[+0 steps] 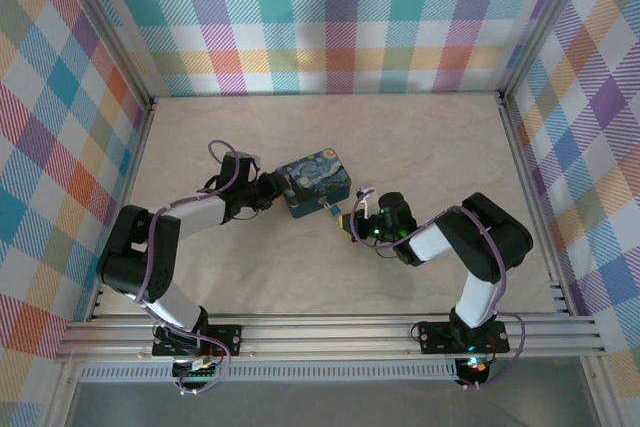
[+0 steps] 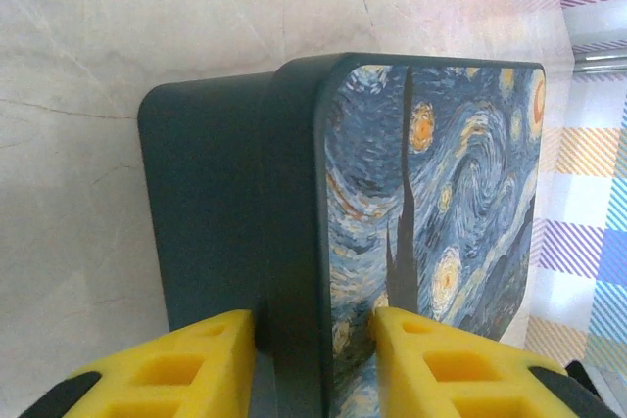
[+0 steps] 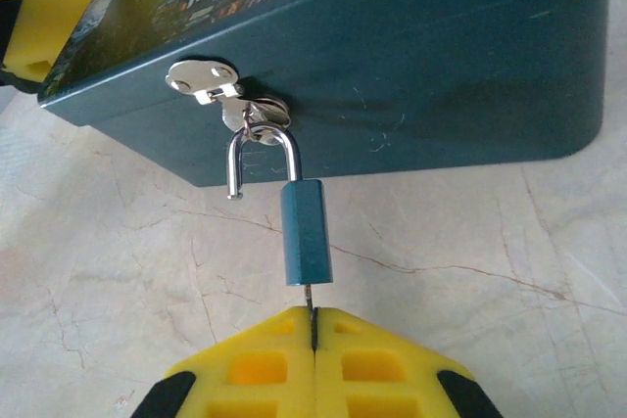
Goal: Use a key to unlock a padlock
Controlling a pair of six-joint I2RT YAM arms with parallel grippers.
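Item 1. Box (image 1: 313,184): dark blue-green, lid printed with a swirling night-sky painting. It sat on the pale table (image 1: 420,137), just toward 9 o'clock of the table's middle in the top view. In the left wrist view, the printed lid (image 2: 441,173) faced 3 o'clock and the plain side wall faced 9 o'clock.

Item 2. Left gripper (image 1: 272,187): at the 9 o'clock end of the box in the top view. Its yellow fingers (image 2: 211,340) were clamped on either side of the box's edge, touching it.

Item 3. Hasp (image 3: 206,80): silver metal, fixed on the box's front wall (image 3: 441,66).

Item 4. Padlock (image 3: 307,232): small blue-grey body that hung from the hasp toward 6 o'clock in the right wrist view. In the top view, it (image 1: 332,210) lay at the box's 5 o'clock corner. The shackle (image 3: 263,149) was threaded through the hasp. One leg entered the body, and the other ended free at 9 o'clock of the body, outside it.

Item 5. Key (image 3: 310,296): only a thin dark shank was visible. It entered the padlock's underside at 6 o'clock. The rest was hidden between the fingers.

Item 6. Right gripper (image 3: 313,325): yellow fingers were pressed together, pinching the key directly at 6 o'clock of the padlock. In the top view, it (image 1: 350,219) sat at 5 o'clock of the box.
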